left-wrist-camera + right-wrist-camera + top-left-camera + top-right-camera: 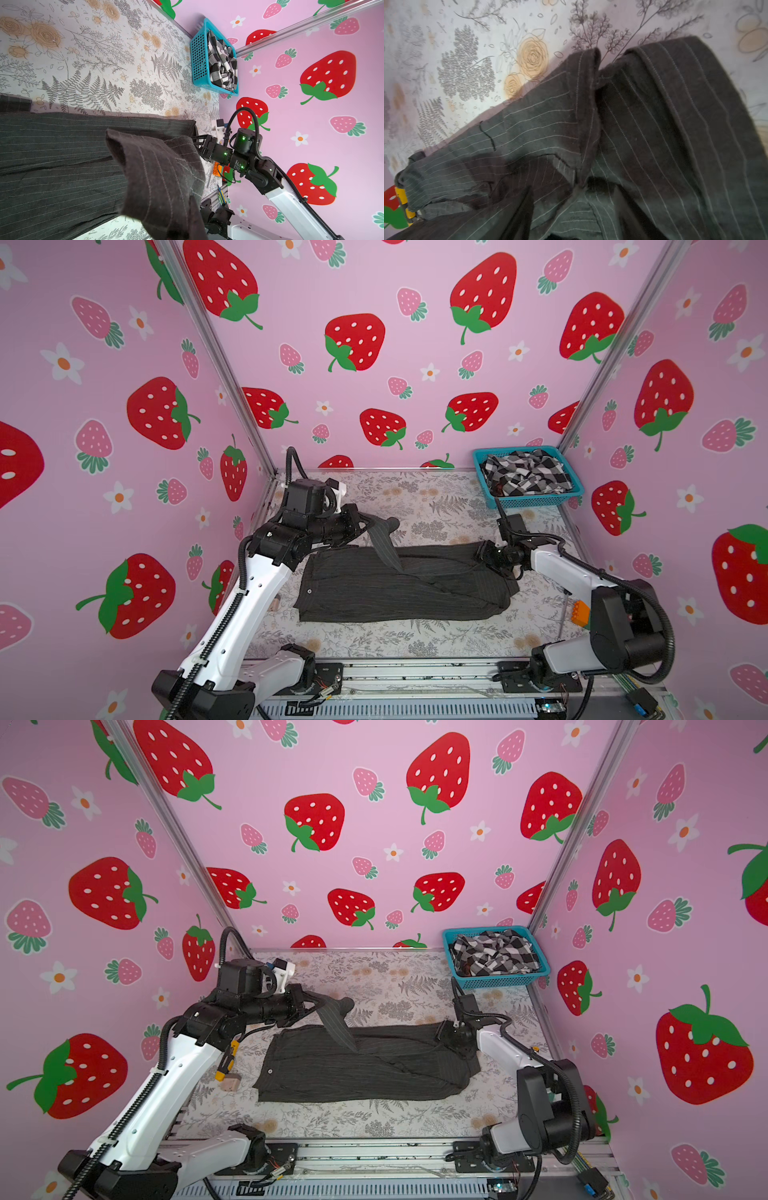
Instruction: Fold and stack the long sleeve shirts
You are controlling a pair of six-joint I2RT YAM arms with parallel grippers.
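Observation:
A dark charcoal pinstriped long sleeve shirt [399, 589] [357, 1069] lies spread across the middle of the floral table. My left gripper [368, 526] [318, 1004] is shut on its sleeve [384, 545], which hangs lifted above the shirt's body; the left wrist view shows the sleeve [158, 170] draped over one finger [195, 214]. My right gripper [482, 553] [442, 1031] sits low on the shirt's right end. In the right wrist view its dark fingers [521, 212] stand apart with a fold of pinstriped cloth [575, 209] between them. A black-and-white checked shirt [525, 472] lies crumpled in the basket.
A blue plastic basket [536, 502] stands at the back right corner against the wall. An orange block [581, 614] sits by the right arm, and a small beige object [230, 1085] lies beside the left arm. A metal rail [415, 672] runs along the table's front edge.

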